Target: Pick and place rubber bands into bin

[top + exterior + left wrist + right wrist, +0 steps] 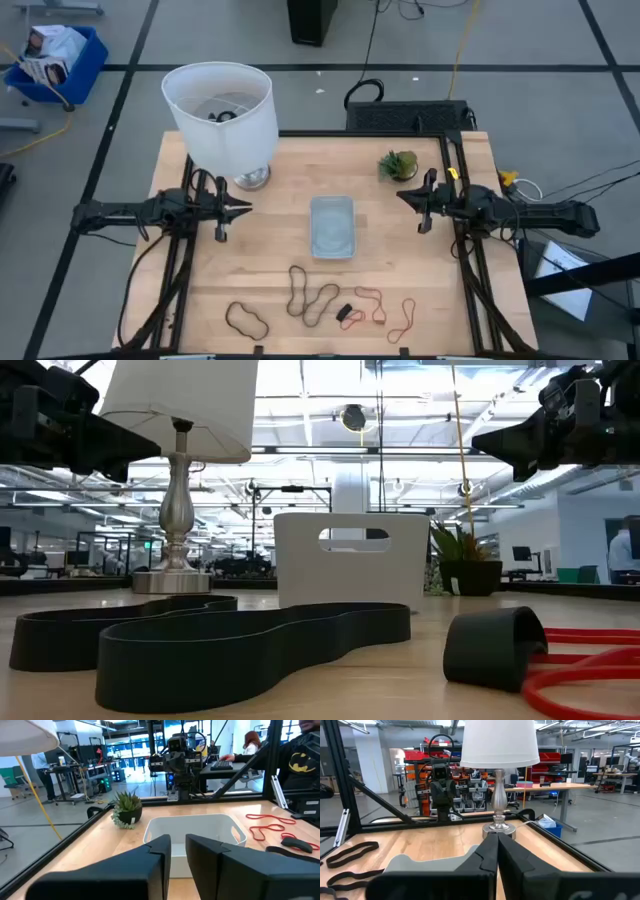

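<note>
- Rubber bands (312, 297): about five loops in the high view, all on the table (400, 260) near its front edge and none in the bin (332, 226). Two or three are dark: one (245, 318) toward the front left corner, and a long wavy one or two overlapping near the middle. Three are red (368, 300), toward the front right, with a small dark piece (345, 313) touching them.
- The bands are thin and floppy, wavy or figure-eight shaped, the dark ones standing on their edges on the wood.
- Bin: one pale, fairly deep bin with rounded corners and a raised rim, at the table's centre, just behind the bands and apart from them. It looks empty.
- Left gripper (243, 209): raised above the left side of the table, pointing at the bin, fingers slightly apart, holding nothing.
- Right gripper (404, 196): raised above the right side, pointing at the bin, fingers pressed together, empty.
- Bare wood lies between each gripper and the bin, and between the bin and the bands.
- One lamp (222, 112) stands at the back left corner; one small plant (398, 164) is near the back right corner.
</note>
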